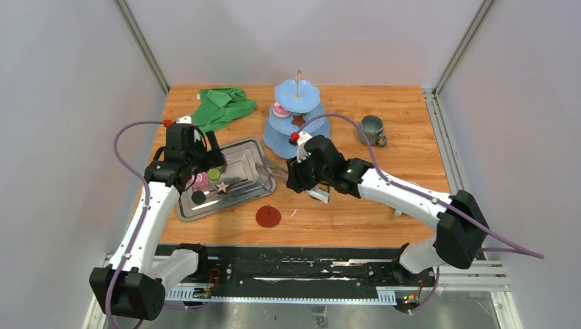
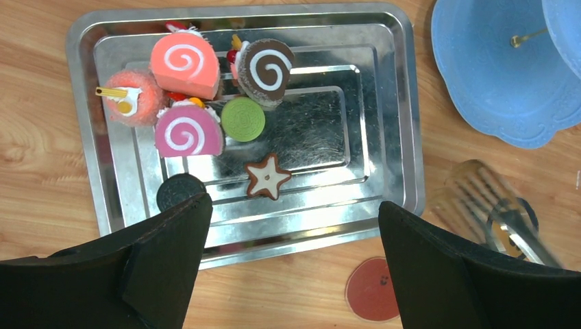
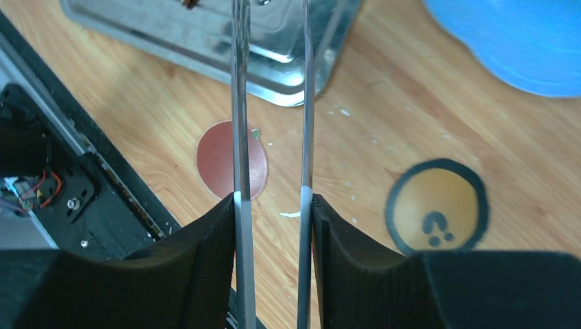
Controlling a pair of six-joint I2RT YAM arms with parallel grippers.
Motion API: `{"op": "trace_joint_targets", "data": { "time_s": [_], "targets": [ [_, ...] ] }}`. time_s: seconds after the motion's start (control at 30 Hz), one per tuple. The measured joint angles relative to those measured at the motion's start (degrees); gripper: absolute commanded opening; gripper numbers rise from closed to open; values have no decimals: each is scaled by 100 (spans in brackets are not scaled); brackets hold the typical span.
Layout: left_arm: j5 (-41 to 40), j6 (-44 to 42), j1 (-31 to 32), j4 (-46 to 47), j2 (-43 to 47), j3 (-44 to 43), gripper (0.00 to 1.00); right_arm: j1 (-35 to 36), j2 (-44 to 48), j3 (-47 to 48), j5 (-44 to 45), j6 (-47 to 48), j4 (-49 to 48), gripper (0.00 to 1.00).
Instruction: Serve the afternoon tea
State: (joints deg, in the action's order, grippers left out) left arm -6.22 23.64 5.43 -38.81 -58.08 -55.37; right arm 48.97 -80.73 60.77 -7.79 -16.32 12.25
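Two sweets on blue stand (image 1: 274, 144) – pink sweet (image 1: 279, 110) and brown star (image 1: 299, 120), middle tier; early stage, by my reckoning. Most left on tray (image 2: 397, 137): salmon roll (image 2: 185, 63), pink roll (image 2: 186, 130), brown roll (image 2: 266, 68), green disc (image 2: 242, 118), second star (image 2: 268, 176), black disc (image 2: 179, 192), orange cake (image 2: 133, 97). Grey-green mug (image 1: 371, 129) on counter (image 1: 411, 103), right of stand. Left hand (image 2: 294, 212) wide, empty, above tray's near edge. Right hand (image 3: 273, 202) narrow, clamped on tongs (image 3: 240, 137) — tips blurred, nothing made out in them. White mug not visible.
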Motion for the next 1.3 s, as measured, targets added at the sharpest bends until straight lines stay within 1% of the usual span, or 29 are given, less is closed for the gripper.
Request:
{"op": "trace_joint_targets", "data": {
  "time_s": [0.23, 0.37, 0.63, 0.83, 1.1, 1.2, 1.3],
  "targets": [
    [-83, 15, -2, -63, 20, 0, 96, 584, -1093, 684, -205, 142, -9, 41],
    [-201, 61, -17, -118, 85, 0, 96, 728, -1665, 1241, -229, 138, -44, 41],
    [-579, 232, -216, -315, 330, -2, 97, 737, -2717, 2280, -151, 59, -245, 41],
    [-826, 297, -396, -470, 411, -2, 97, 737, -3265, 2673, -144, -66, -293, 42],
    [-841, 291, -428, -476, 448, -2, 97, 739, -3805, 3169, -144, -199, -295, 42],
    [-839, 289, -428, -476, 448, -2, 97, 739, -3956, 3287, -144, -238, -295, 37],
    [-835, 275, -428, -476, 448, -2, 97, 739, -4009, 3309, -142, -284, -289, 26]
  ]
}}
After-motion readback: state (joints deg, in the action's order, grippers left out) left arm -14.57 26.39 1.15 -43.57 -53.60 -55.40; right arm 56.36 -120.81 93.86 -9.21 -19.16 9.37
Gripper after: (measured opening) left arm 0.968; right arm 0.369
